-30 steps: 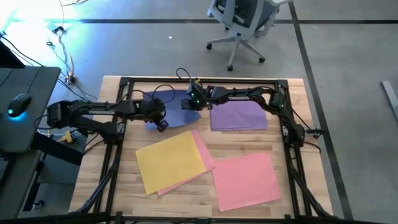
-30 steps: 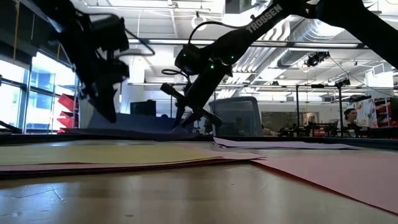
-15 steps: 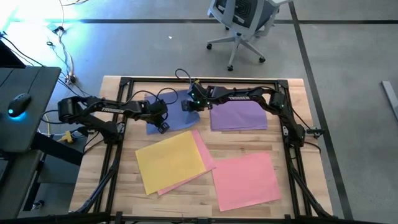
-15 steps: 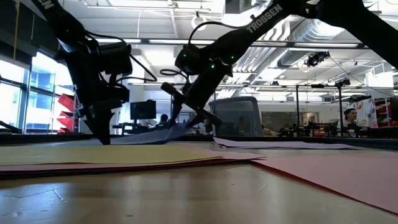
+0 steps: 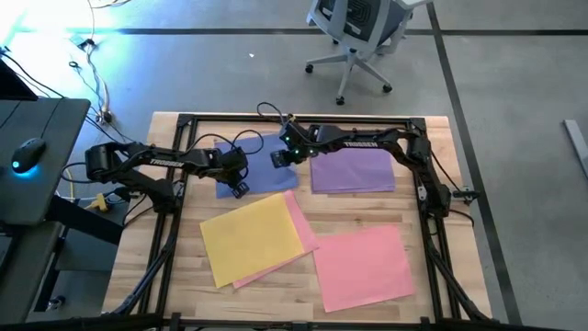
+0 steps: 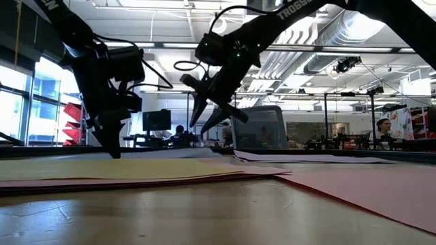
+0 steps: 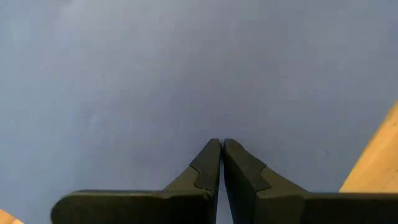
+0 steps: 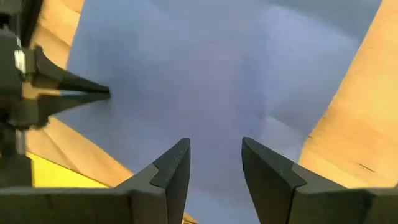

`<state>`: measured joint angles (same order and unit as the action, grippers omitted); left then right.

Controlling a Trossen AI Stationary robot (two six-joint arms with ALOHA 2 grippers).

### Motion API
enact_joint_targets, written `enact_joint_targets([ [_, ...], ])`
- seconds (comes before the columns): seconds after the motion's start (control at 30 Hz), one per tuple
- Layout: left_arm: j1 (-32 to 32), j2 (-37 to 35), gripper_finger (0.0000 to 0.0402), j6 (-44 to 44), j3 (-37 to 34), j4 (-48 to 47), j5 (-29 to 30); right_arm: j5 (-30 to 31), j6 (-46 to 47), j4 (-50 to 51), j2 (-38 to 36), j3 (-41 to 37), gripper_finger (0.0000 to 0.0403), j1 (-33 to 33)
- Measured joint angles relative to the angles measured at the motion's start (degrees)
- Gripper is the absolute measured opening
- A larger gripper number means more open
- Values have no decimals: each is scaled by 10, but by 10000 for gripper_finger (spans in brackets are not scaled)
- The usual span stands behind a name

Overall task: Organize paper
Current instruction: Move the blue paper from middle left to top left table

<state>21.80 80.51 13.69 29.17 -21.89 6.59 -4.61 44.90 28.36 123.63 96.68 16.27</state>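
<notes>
A periwinkle blue sheet of paper (image 5: pixel 265 176) lies flat on the wooden table at the far middle. My left gripper (image 5: pixel 239 189) stands shut on it near its near edge. My right gripper (image 5: pixel 278 158) hangs open above the sheet's far right part, touching nothing. A purple sheet (image 5: pixel 354 171) lies to the right. Nearer, a yellow sheet (image 5: pixel 250 237) lies on a pink one (image 5: pixel 303 232), with another pink sheet (image 5: pixel 363 267) beside them. My left gripper presses its shut fingertips (image 7: pixel 219 146) down on the blue sheet's surface (image 7: pixel 186 112) close to its near edge. The fingers come steeply from above. The sheet lies flat on the table under them.
A black frame rail (image 5: pixel 303 118) runs round the tabletop. An office chair (image 5: pixel 354 37) stands beyond the far edge. A desk with a mouse (image 5: pixel 28 152) is off the left side. A person (image 6: pixel 385 129) sits far back in the room.
My left gripper has come down, shut, onto the blue sheet. My right gripper has opened, let go of the sheet's raised right end and risen. That end has dropped, and the sheet now lies flat.
</notes>
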Motion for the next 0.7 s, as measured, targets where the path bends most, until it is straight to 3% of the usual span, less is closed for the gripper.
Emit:
enact_joint_targets([
  [0.37,0,0,0,-49,0,0,6,0,20,18,75,1,7,-4],
  [0.5,0,-10,0,-59,21,-27,39,2,62,15,82,3,4,-10],
  [0.7,0,-34,0,-61,56,-38,42,1,79,-23,84,1,0,-10],
])
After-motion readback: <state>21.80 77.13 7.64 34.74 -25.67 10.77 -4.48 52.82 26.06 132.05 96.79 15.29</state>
